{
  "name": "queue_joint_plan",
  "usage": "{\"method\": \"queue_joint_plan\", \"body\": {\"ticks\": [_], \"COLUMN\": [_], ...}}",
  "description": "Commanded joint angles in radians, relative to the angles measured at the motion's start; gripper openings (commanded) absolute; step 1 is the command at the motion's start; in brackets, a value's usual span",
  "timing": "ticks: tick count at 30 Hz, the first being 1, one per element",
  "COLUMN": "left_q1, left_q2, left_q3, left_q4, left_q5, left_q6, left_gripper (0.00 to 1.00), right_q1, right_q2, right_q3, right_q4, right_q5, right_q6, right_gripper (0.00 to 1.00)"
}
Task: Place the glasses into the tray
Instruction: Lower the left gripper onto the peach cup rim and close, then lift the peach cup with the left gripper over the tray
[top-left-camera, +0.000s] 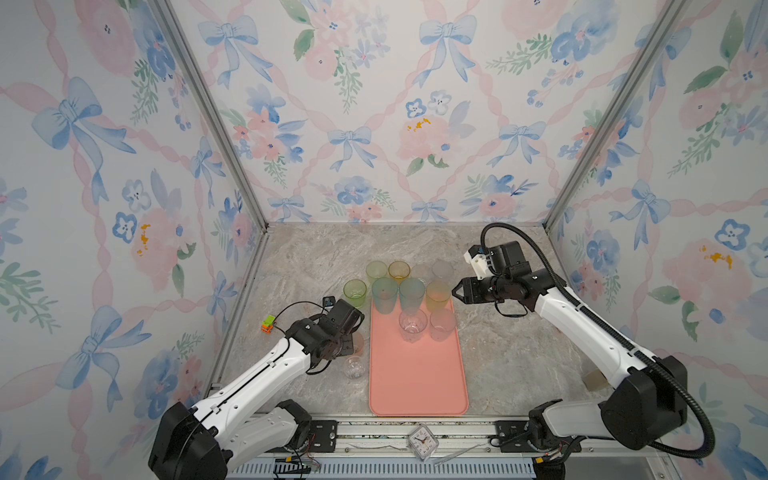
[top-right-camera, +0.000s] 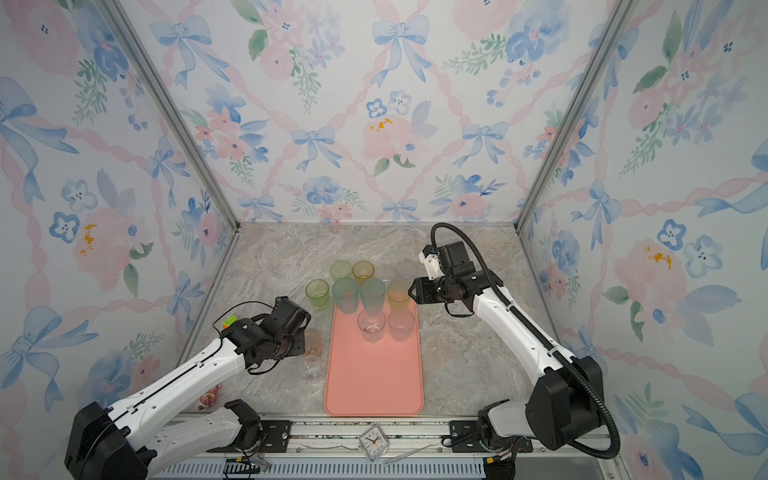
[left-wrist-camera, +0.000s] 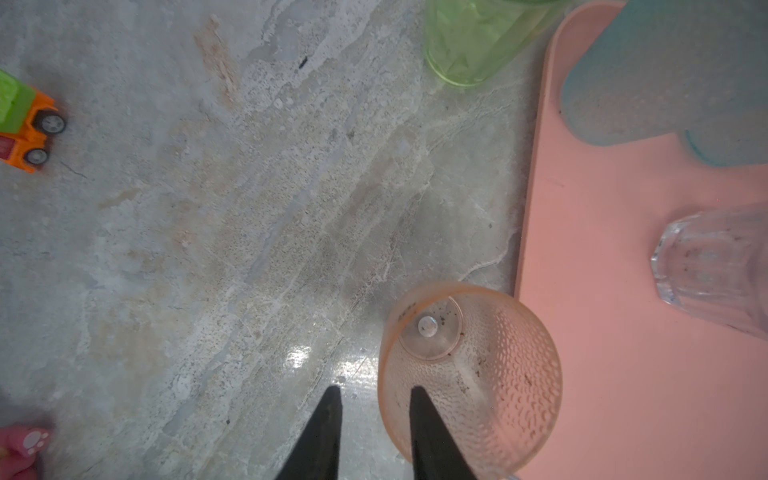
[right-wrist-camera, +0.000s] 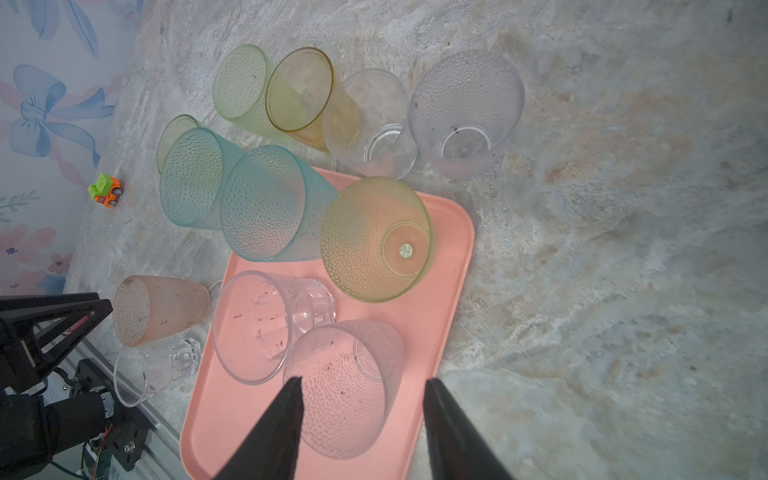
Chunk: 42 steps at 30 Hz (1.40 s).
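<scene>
The pinkish-orange dimpled translucent tumbler stands upright on the marbled stone tabletop, just beside the long left edge of the salmon-pink flat rectangular tray and not yet in it. The left gripper is at its near rim, one black finger inside the mouth and the other outside. The jaws are narrow, but a gap shows on either side of the wall, so nothing is clamped. The step in hand looks like the pick of this glass. The next move calls for the jaws to pinch the thin wall squarely. Then comes a straight lift to clear the tray's low rim, a short carry sideways, and a set-down on bare pink floor, clear of the clear faceted tumbler standing in the tray. A rim pinch may let a light cup tilt, so the carry should be gentle. A short clear glass stands on the table just beside the pinkish one. A green tumbler stands off the tray's far left corner, and a row of four pale tumblers sits behind the tray. Five glasses are in the tray, crowded at its far end. The right gripper hangs over that end beside the yellow-to-orange tumbler, jaws wide and empty.
</scene>
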Motion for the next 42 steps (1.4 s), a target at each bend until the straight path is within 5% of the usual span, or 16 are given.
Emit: {"method": "queue_joint_plan", "body": {"ticks": [1, 5, 28, 42], "left_q1": [0.011, 0.020, 0.046, 0.052], "left_q2": [0.007, 0.015, 0.104, 0.134], "left_q3": [0.014, 0.010, 0.030, 0.031], "left_q4": [0.015, 0.017, 0.040, 0.040], "left_q5": [0.012, 0.021, 0.048, 0.056], "left_q6": [0.010, 0.020, 0.071, 0.093], "left_gripper": [0.30, 0.23, 0.23, 0.13], "right_q1": [-0.010, -0.011, -0.024, -0.032], "right_q2": [0.011, 0.011, 0.029, 0.032], "right_q3": [-0.008, -0.009, -0.010, -0.020], "right_q4": [0.015, 0.014, 0.011, 0.014], "right_q5": [-0.015, -0.013, -0.018, -0.019], "right_q6": [-0.010, -0.010, -0.021, -0.022], "right_gripper": [0.50, 0.50, 0.50, 0.50]}}
